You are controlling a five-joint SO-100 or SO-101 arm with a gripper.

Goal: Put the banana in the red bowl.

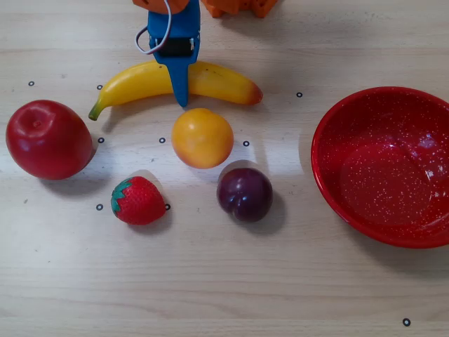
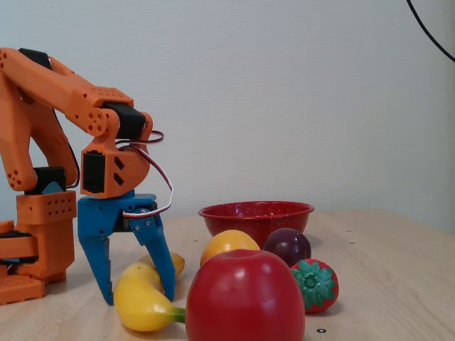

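Note:
The yellow banana (image 1: 140, 81) lies on the wooden table at the back, with its green stem to the left and its orange-red end to the right in the overhead view. My blue gripper (image 1: 181, 81) is lowered over its middle, open. In the fixed view the gripper (image 2: 138, 298) has one finger on each side of the banana (image 2: 142, 316), with the tips near the table. Nothing is lifted. The red speckled bowl (image 1: 393, 168) stands empty at the right edge of the overhead view. In the fixed view it sits behind the fruits (image 2: 256, 213).
A dark red apple (image 1: 48, 139) lies left of the banana. An orange fruit (image 1: 202, 137) lies just in front of the gripper. A strawberry (image 1: 138, 200) and a dark plum (image 1: 244, 194) lie nearer the front. The orange arm base (image 2: 35, 241) stands at the left of the fixed view.

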